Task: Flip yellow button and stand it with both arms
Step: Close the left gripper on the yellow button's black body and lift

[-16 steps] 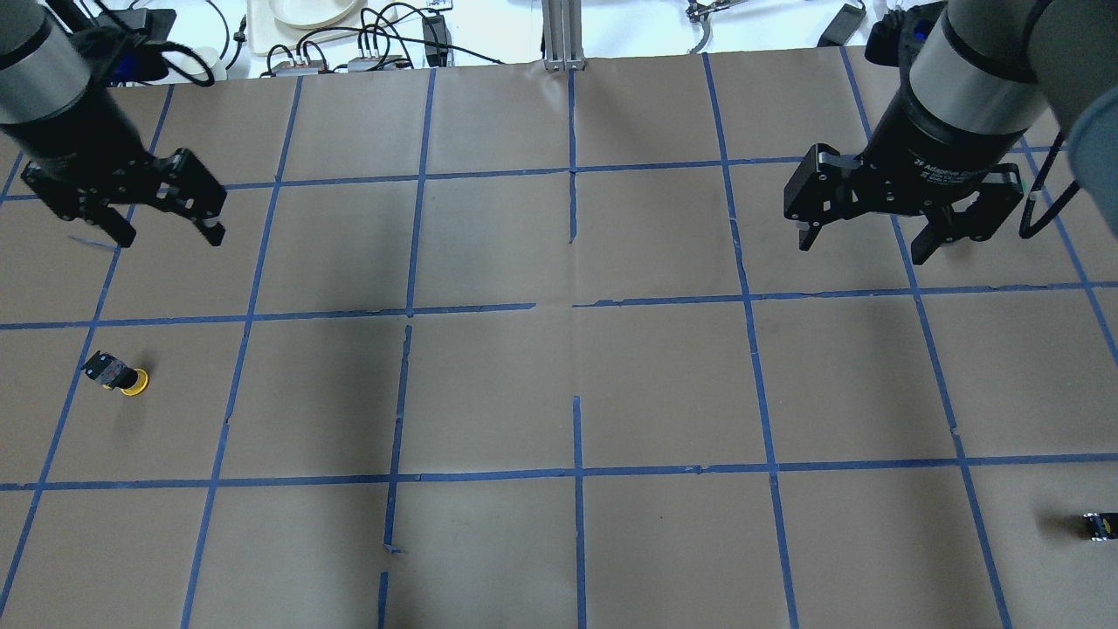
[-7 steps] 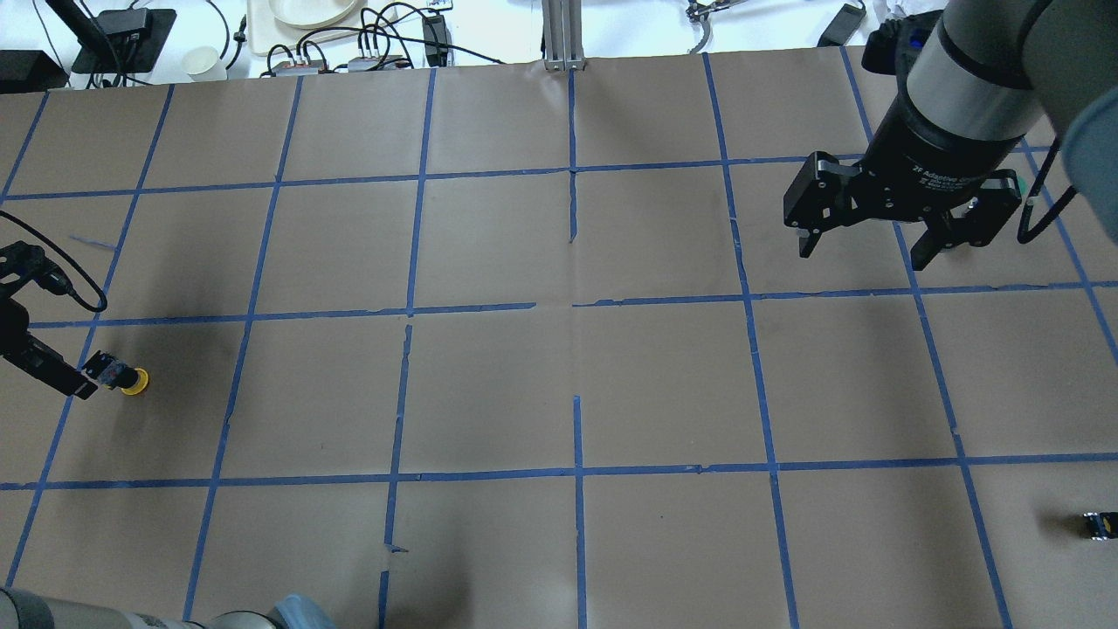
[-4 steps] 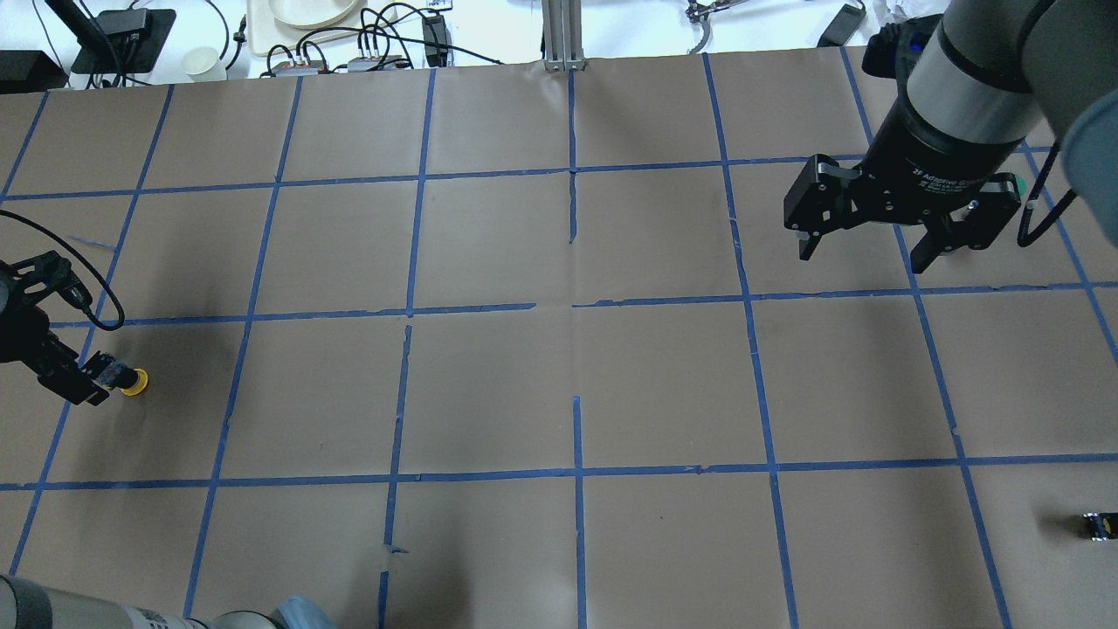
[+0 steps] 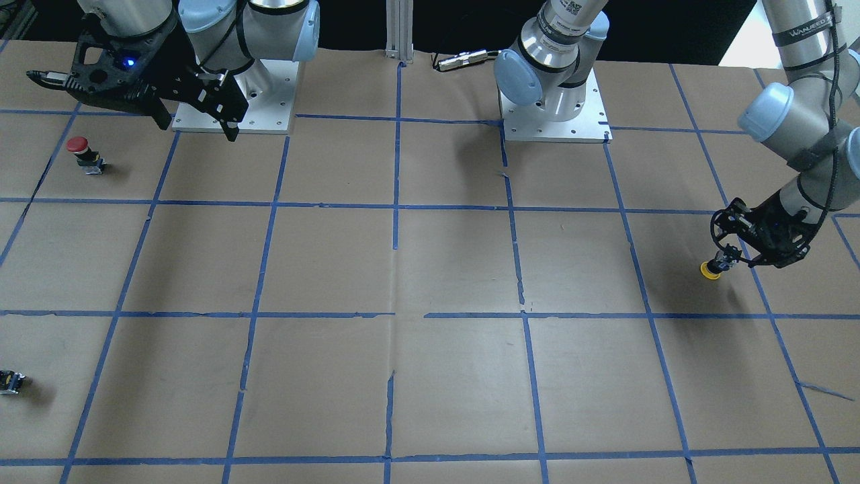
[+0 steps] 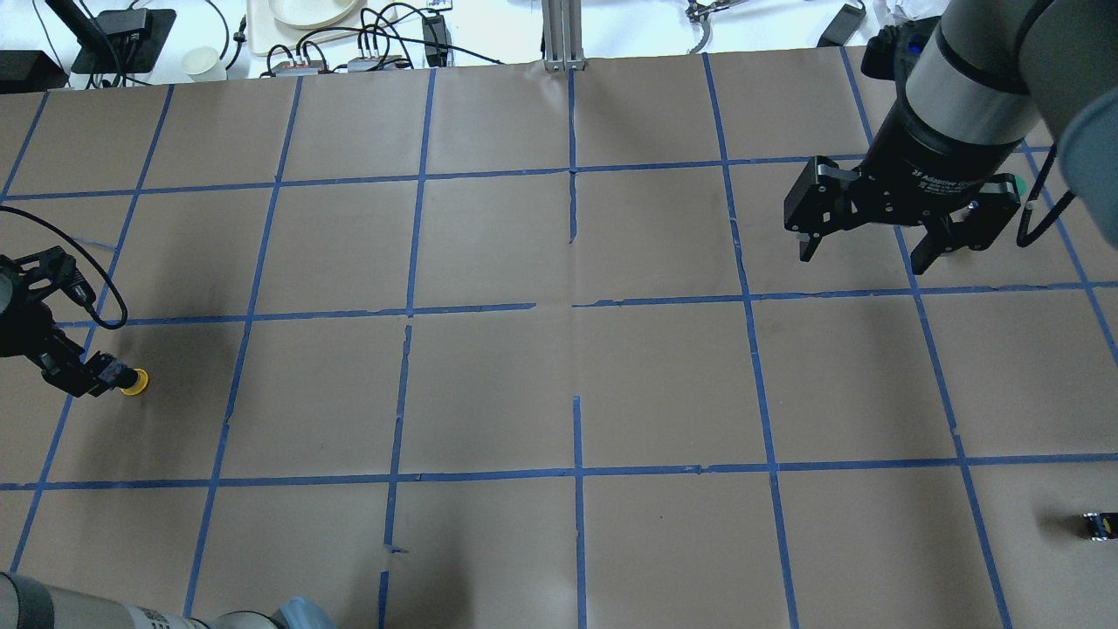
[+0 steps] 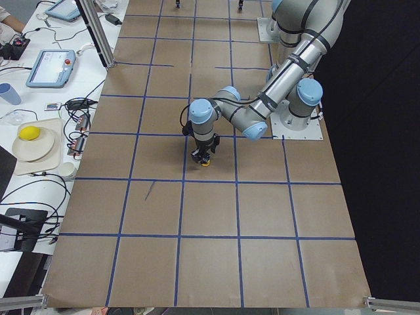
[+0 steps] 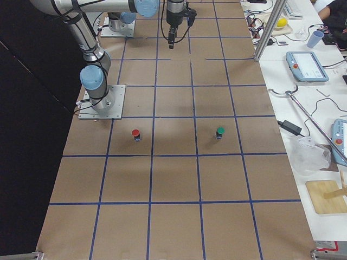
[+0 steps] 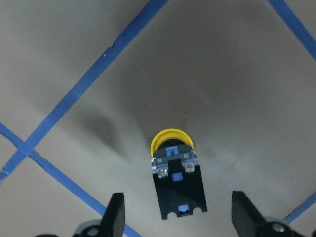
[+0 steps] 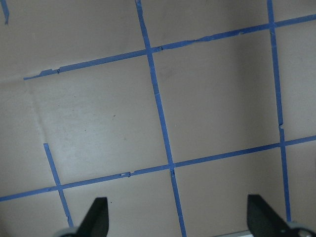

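**A:** Whereabouts of the yellow button (image 5: 123, 379)?

**B:** Far left of the overhead view, about mid-height, on the table (image 5: 664, 384). It looks to lie on its side, cap pointing away from the left hand (image 8: 178, 213).

**A:** And that hand?

**B:** Spread. In the wrist view its fingers (image 8: 116, 215) stand on either side of the button's black body, clear of it and touching nothing.

**A:** The right hand (image 5: 863, 255)?

**B:** Spread too, and empty. It hangs in the upper right of the overhead view, well apart from the button.

**A:** How will the button handle?

**B:** Light and stiff, I'd judge: hard plastic, nothing to crush. The round cap is smooth and would likely slip or roll, so the flat sides of the blocky body are the place to pinch. Being so small, it may swivel in a loose grip. A square hold low on the body should keep it steady for passing to the other hand.
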You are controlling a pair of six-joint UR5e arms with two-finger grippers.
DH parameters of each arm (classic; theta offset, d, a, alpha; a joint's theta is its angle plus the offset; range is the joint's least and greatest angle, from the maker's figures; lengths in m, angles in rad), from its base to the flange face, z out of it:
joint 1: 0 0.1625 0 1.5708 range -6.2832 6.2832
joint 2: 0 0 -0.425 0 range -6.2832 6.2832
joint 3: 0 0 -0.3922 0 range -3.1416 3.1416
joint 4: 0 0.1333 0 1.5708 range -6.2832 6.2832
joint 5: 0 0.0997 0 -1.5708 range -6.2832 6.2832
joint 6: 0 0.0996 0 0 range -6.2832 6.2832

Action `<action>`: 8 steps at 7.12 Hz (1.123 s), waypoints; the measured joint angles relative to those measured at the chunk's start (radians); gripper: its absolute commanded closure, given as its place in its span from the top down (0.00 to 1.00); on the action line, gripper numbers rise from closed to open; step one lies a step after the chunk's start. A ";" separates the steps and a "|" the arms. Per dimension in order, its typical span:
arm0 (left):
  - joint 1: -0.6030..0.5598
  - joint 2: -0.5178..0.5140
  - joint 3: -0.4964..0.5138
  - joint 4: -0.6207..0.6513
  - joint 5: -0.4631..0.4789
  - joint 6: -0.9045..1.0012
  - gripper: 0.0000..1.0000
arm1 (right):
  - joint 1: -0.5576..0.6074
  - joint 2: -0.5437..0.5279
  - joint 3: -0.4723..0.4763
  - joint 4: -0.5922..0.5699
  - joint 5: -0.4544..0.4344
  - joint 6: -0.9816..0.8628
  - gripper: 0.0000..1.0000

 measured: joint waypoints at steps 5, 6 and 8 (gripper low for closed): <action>-0.002 0.000 0.004 -0.009 -0.015 0.000 0.27 | 0.000 0.001 0.000 -0.015 -0.004 0.001 1.00; -0.005 0.016 0.009 -0.020 -0.032 -0.005 0.27 | 0.000 0.001 0.001 -0.016 -0.003 0.003 1.00; -0.030 0.098 0.036 -0.152 -0.170 -0.054 0.27 | 0.000 0.000 0.001 -0.013 -0.004 0.010 1.00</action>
